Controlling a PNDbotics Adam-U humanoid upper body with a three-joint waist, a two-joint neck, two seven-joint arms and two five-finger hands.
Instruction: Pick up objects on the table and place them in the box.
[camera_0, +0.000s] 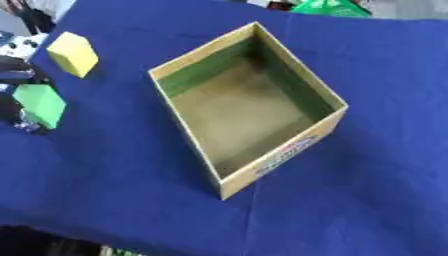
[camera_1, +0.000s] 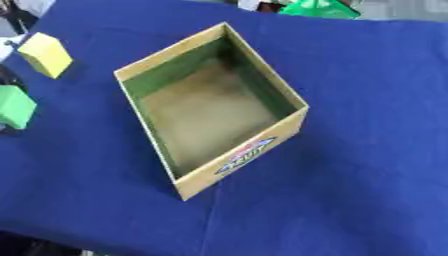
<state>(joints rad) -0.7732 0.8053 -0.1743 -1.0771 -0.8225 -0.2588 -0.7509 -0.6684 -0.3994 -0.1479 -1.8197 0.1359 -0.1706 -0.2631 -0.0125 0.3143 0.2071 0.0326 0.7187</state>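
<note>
Cardboard box (camera_0: 325, 131) sits open at the middle of a blue cloth (camera_0: 376, 190), turned so one corner points toward the near edge. Its inside shows a bare brownish floor with greenish shading on the far walls, and nothing can be made out lying in it. A printed label (camera_0: 286, 156) in blue and red runs along the near right wall, but its words are too blurred to read.

Left of the box and well apart from it, a yellow block (camera_0: 73, 53) rests on the cloth near the far left corner. Nearer, at the left edge, a green block (camera_0: 39, 104) stands just beside or against dark, silver-jointed parts of the left hand (camera_0: 19, 75). Most of that hand is cut off by the frame edge in both views, and the block covers part of what remains. Whether its fingers are spread, pressed together or pinching the green block cannot be told.

The right hand shows in neither view.

At the far edge, beyond the cloth, a bright green shape (camera_0: 331, 7) is cropped by the top of the frame and cannot be identified. Along the near left edge the cloth ends and only dark, unclear shapes show below it.
</note>
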